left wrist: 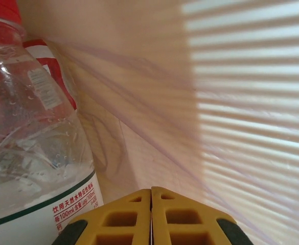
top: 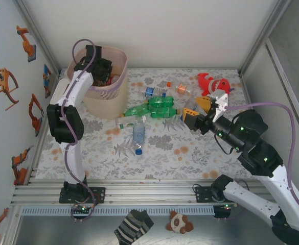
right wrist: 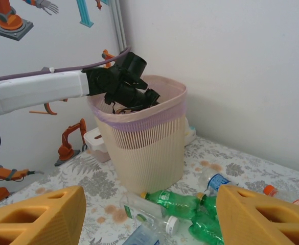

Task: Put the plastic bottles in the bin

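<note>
The bin (top: 119, 81) stands at the back left, pale pink above and ribbed beige below. My left arm (top: 76, 87) reaches down into it. Inside, my left gripper (left wrist: 151, 193) is shut, yellow fingertips pressed together with nothing between them, beside a clear red-capped bottle (left wrist: 31, 153) lying against the bin wall (left wrist: 241, 102). Several plastic bottles lie on the table right of the bin: green ones (top: 159, 107), a clear blue-capped one (top: 138, 135), a blue-labelled one (top: 153, 92). My right gripper (top: 194, 112) hovers open and empty just right of the green bottles (right wrist: 182, 201).
A red plush toy (top: 214, 83) lies at the back right. A small white box (right wrist: 97, 143) sits left of the bin (right wrist: 144, 143). An orange-capped bottle (top: 181, 89) lies near the plush. The front of the flowered table (top: 154, 163) is bare.
</note>
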{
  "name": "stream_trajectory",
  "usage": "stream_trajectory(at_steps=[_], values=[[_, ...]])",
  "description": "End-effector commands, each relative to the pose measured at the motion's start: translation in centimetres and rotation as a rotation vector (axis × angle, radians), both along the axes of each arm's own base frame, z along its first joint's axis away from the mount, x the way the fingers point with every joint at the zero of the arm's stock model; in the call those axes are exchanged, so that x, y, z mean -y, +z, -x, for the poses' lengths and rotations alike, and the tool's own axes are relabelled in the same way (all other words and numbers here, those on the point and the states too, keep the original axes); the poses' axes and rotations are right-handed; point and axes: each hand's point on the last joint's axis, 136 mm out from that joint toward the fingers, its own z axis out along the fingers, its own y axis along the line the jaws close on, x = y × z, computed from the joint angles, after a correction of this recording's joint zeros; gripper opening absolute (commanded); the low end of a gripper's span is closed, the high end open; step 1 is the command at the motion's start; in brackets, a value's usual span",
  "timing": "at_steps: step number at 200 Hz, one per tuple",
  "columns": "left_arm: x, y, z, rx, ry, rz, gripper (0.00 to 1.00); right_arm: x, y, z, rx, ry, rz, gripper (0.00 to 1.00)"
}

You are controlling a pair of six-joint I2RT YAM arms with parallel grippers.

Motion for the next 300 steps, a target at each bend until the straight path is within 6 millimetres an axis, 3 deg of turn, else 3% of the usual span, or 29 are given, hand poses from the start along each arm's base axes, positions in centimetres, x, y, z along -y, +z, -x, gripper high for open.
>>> stream_trajectory(at_steps=[1, 28, 70, 138, 174, 205, 230, 300], values=[[-1.1, -3.8, 1.6, -0.125, 0.029, 0.017, 0.08, -0.1, 1.4, 0.5, 0.027, 0.019, -0.037, 0.67], [-1.1, -0.9, 1.1, -0.054, 0.011, 0.012, 0.1, -0.1, 1.6, 0.6, 0.029, 0.02, -0.04, 0.67], [-2.1, 6.5, 1.3, 0.125, -0.019, -0.078, 0.18, -0.1, 1.4, 0.4, 0.028, 0.016, -0.038, 0.67], [-2.9, 17.9, 5.1, 0.444, -0.106, -0.316, 0.41, -0.4, 1.3, 0.0, 0.031, 0.013, -0.022, 0.67], [-1.7, 21.7, 8.2, 0.59, -0.207, -0.421, 0.53, -0.7, 1.0, -0.3, 0.026, 0.016, -0.017, 0.67], [-0.7, 23.3, 11.3, 0.615, -0.276, -0.572, 0.57, -0.9, 0.8, -0.5, 0.021, 0.019, -0.013, 0.67], [0.5, 23.5, 13.5, 0.61, -0.336, -0.682, 0.57, -1.0, 0.5, -0.8, 0.014, 0.013, -0.005, 0.67], [4.7, 18.1, 18.5, 0.475, -0.54, -0.848, 0.58, -1.3, -0.4, -1.3, -0.009, 0.006, 0.002, 0.67]])
